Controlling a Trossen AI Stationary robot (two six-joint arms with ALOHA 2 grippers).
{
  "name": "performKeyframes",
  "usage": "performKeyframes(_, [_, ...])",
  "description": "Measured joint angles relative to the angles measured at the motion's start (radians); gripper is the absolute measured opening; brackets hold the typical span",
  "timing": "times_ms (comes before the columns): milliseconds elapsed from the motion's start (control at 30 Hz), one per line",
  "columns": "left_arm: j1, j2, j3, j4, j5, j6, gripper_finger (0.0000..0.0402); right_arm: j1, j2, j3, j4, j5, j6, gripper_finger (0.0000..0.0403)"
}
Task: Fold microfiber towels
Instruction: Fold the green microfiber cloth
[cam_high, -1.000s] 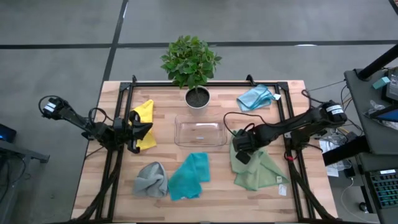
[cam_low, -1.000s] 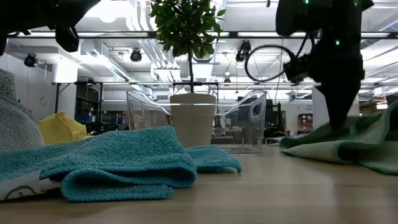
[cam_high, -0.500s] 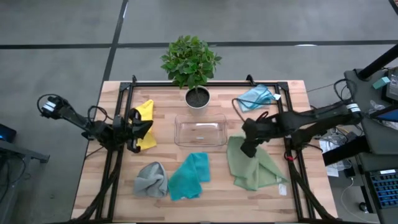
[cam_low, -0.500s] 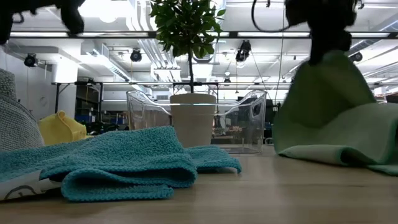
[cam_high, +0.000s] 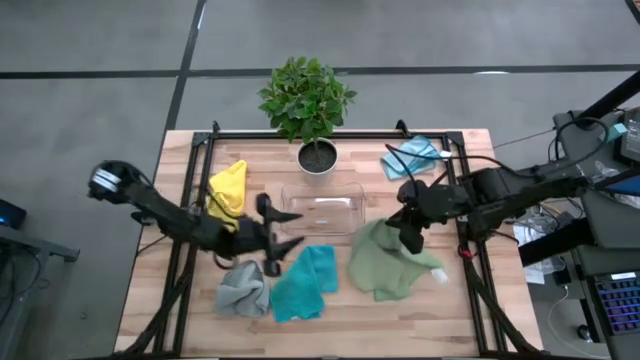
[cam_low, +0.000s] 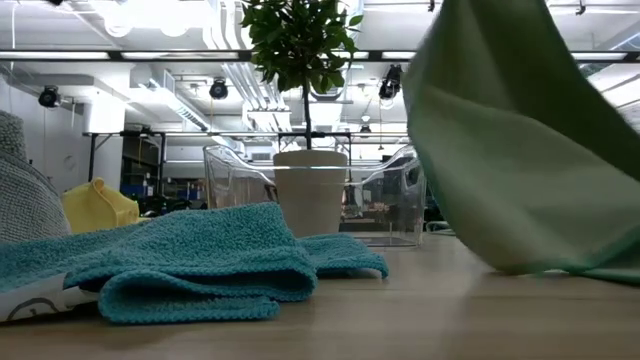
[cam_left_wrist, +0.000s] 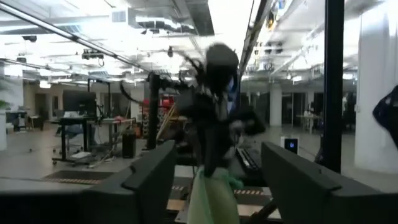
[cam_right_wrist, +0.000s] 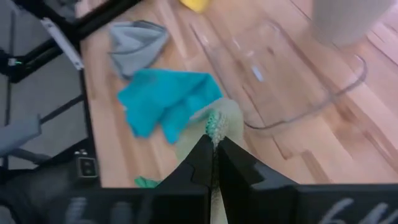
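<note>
Green towel (cam_high: 378, 266): on the table's right half, lifted by one corner; it hangs down from the right gripper, and in the high view its long axis runs from that corner toward the table's front left.
Right gripper (cam_high: 410, 232): fingers closed, pinching the green towel's upper corner above the table, just right of the clear tray (cam_high: 322, 209).
Right arm: reaches in from the table's right edge, stretched toward the middle.
Left gripper (cam_high: 280, 240): fingers spread wide, holding nothing, between the yellow towel (cam_high: 226, 190) and the teal towel (cam_high: 304, 282), above the grey towel (cam_high: 242, 288).
Left arm: comes from the left edge, stretched diagonally toward the centre.
Blue towel (cam_high: 412, 155): back right corner of the table, crumpled.
Count: five towels, one of each colour; one tray; one potted plant (cam_high: 306, 105); two arms.
</note>
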Motion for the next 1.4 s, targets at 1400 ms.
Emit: performKeyframes(1400, [-0.107, 0.760, 0.457, -0.514, -0.292, -0.645, 0.0235, 0.041, 0.079, 0.136, -0.006, -0.004, 0.009, 0.0009])
